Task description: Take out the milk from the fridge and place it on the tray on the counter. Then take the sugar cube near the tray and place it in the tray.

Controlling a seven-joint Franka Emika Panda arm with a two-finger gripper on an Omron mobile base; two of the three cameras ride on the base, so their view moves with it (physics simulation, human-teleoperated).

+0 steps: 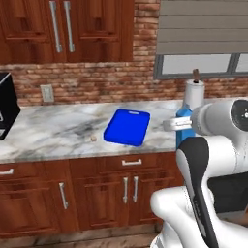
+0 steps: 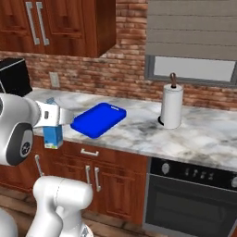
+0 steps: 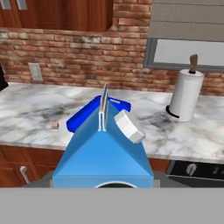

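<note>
Far left on the counter (image 1: 53, 131) we've got a black appliance (image 1: 7, 104), then the sugar cube (image 1: 93, 138) sitting alone on the marble, just beside the tray's near-left corner. Next along, the tray (image 1: 127, 127), bare and waiting. Then us: the milk (image 3: 103, 153) is out of the fridge and up in the air, hanging in front of the counter edge, near the tray but not yet over it. Our gripper (image 2: 54, 115) looks clamped on the milk's upper part; we can't see the fingers themselves, but the milk rides with the hand, so we call it held. Further right stands the paper-towel roll (image 2: 171, 106), and beyond it the oven (image 2: 194, 194).

What could bite us: the milk hangs low against the cabinet front, so pushing forward without lifting could knock its base on the counter edge. Setting it down tilted could topple this slim thing. And sweeping in low from the left could flick that cube away
</note>
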